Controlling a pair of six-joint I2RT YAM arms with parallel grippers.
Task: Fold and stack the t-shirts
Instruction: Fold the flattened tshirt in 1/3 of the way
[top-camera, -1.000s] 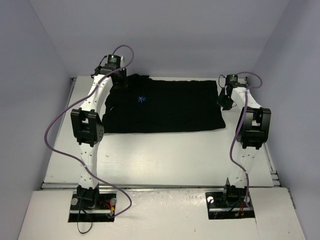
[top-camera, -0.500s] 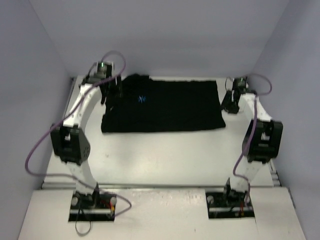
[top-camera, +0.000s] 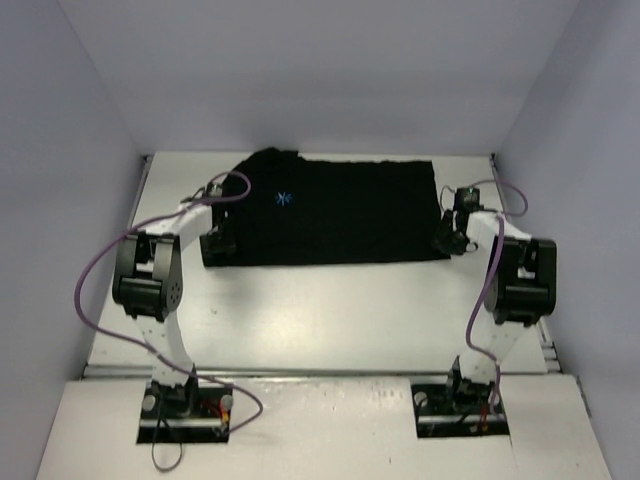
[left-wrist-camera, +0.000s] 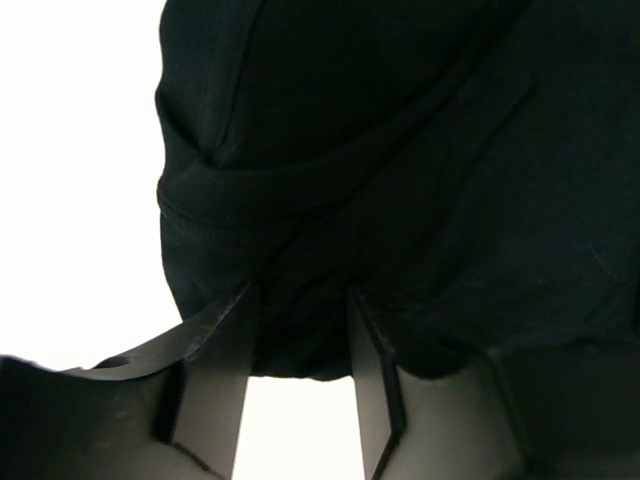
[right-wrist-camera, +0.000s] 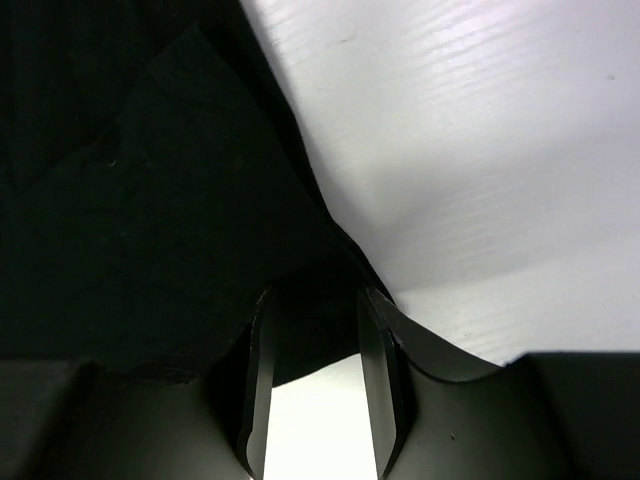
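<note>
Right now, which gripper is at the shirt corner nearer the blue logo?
The left gripper, at the t-shirt's near-left corner. The light-blue logo lies toward that end; the right gripper is at the plain near-right corner.

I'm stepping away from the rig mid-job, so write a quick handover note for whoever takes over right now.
Left gripper: fingers apart, straddling the near-left corner of the black short-sleeved cloth t-shirt, not clamped.
Right gripper: fingers apart around its near-right corner, not clamped.
Shirt: flat at the far side of the white table, light-blue logo facing up.
Done: laid out as a rough rectangle.
Left: grip both corners, fold, stack.
</note>
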